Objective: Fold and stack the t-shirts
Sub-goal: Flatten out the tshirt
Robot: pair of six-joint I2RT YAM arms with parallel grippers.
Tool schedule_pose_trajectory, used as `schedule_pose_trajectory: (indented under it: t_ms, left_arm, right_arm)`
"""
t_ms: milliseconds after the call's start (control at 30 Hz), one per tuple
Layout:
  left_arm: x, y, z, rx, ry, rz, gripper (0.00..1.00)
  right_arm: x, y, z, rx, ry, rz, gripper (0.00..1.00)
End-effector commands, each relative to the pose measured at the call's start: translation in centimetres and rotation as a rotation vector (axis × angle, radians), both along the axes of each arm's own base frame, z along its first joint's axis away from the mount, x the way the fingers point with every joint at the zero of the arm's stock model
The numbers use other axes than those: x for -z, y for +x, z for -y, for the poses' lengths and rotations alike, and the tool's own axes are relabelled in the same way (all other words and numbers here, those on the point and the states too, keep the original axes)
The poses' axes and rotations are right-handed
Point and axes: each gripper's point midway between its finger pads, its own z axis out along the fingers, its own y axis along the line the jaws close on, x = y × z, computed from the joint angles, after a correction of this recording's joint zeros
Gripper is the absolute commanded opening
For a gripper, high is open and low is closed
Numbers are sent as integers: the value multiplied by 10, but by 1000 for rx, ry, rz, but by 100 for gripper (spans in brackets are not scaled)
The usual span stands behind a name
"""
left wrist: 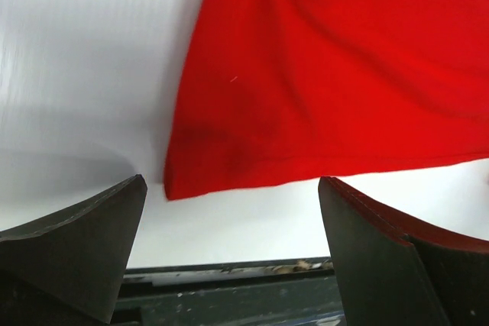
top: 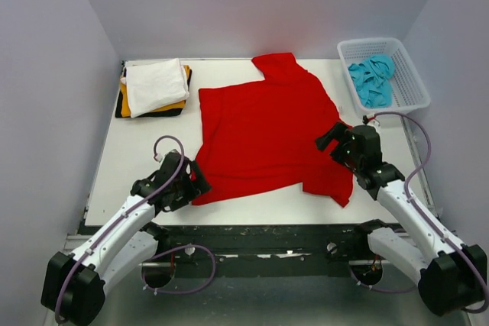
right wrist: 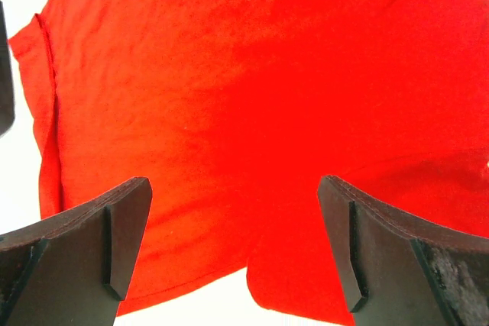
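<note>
1. Left of the red t-shirt (top: pixel 263 131), a folded stack (top: pixel 155 85) is done.
2. It lies unfolded; left gripper (top: pixel 195 179) at its near corner and right gripper (top: pixel 332 139) over its right side both gape empty.
3. Right of it, a turquoise t-shirt (top: pixel 372 80) waits.

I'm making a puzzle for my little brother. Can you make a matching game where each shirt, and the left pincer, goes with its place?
Things:
1. red t-shirt
2. turquoise t-shirt
3. white t-shirt
4. left pincer

Places:
A. inside the white basket
B. open, at the red t-shirt's near left corner
C. on top of the pile, far left
D. spread out mid-table

Pairs: 1-D, 2-A, 3-C, 4-B
</note>
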Motion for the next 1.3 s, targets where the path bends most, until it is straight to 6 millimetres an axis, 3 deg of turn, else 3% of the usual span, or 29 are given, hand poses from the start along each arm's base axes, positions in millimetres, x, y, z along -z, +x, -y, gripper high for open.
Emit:
schedule_pose_trajectory:
  t_ms: [0, 100, 233, 333, 400, 533, 733, 867, 1000, 1100, 1267]
  left_arm:
    - [22, -24, -4, -45, -4, -68, 97]
    - [20, -21, 1, -24, -25, -38, 84]
    - [25, -23, 11, 17, -53, -66, 49]
    - [33, -26, 20, 55, -76, -106, 32]
    - [40, -28, 19, 54, -51, -137, 30]
    - [44, -24, 15, 51, -7, -148, 0]
    - [32, -7, 13, 73, 32, -72, 0]
    - [11, 10, 9, 59, 43, 65, 0]
    - [-16, 26, -4, -2, 68, 213, 0]
    - [-31, 33, -2, 2, 45, 287, 0]
    - [-43, 40, -5, -15, 54, 329, 0]
  right_arm:
    - [14, -30, 17, 36, -43, -67, 100]
    - [24, -44, 24, 59, -51, -85, 100]
    - [33, -53, 31, 86, -70, -110, 100]
    - [28, -53, 40, 126, -97, -106, 100]
    - [24, -52, 42, 130, -110, -103, 100]
    - [23, -51, 40, 112, -114, -105, 100]
    - [22, -58, 34, 67, -105, -139, 100]
    - [20, -68, 22, 24, -45, -178, 100]
    - [34, -86, 12, 22, 23, -285, 100]
    - [53, -96, 19, 91, 22, -359, 100]
    - [49, -99, 42, 237, -26, -365, 100]
